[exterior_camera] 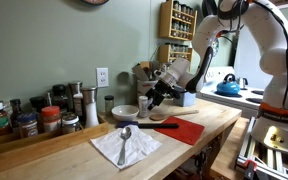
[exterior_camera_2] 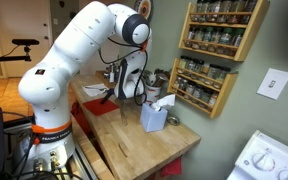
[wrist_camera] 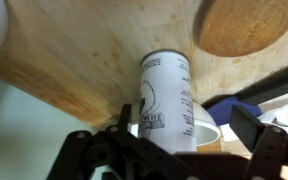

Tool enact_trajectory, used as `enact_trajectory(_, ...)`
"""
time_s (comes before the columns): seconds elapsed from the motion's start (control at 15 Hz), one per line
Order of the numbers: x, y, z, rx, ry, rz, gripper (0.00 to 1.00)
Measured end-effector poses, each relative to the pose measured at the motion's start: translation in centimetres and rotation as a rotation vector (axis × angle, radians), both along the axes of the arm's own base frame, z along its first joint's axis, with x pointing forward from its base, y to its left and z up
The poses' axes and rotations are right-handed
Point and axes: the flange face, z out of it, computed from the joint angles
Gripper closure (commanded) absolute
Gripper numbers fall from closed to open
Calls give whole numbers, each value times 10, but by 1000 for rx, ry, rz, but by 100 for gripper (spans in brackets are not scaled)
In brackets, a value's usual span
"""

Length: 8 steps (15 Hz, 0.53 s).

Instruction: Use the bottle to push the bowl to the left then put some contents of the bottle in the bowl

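Note:
In the wrist view the whitish bottle (wrist_camera: 164,95) with dark print stands on the wooden counter between my gripper's (wrist_camera: 182,130) two fingers. The right finger stands clear of it, so the gripper is open around the bottle. A white rim, apparently the bowl (wrist_camera: 206,128), shows right beside the bottle. In an exterior view the white bowl (exterior_camera: 125,112) sits mid-counter, with the gripper (exterior_camera: 152,98) low and tilted just to its right. The bottle shows between them there. The gripper (exterior_camera_2: 129,92) also shows low over the counter in an exterior view.
A napkin (exterior_camera: 134,152) with a spoon (exterior_camera: 125,133) lies at the counter's front, and a red cloth (exterior_camera: 184,130) to its right. Spice jars (exterior_camera: 24,120) and a tall white mill (exterior_camera: 90,103) line the wall. A tissue box (exterior_camera_2: 154,116) and a wooden spoon (wrist_camera: 249,25) are nearby.

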Motion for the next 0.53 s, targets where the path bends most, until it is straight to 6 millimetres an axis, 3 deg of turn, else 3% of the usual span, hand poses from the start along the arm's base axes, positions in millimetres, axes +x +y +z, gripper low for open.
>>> enact_trajectory(0.13, 2, 3, -1, -2, -2, 4, 0)
enact_trajectory(0.2, 3, 4, -1, -5, -3, 4, 10)
enact_trajectory(0.27, 4, 5, -2, -10, -3, 3, 26)
enact_trajectory(0.53, 8, 6, -6, -34, -2, -2, 58)
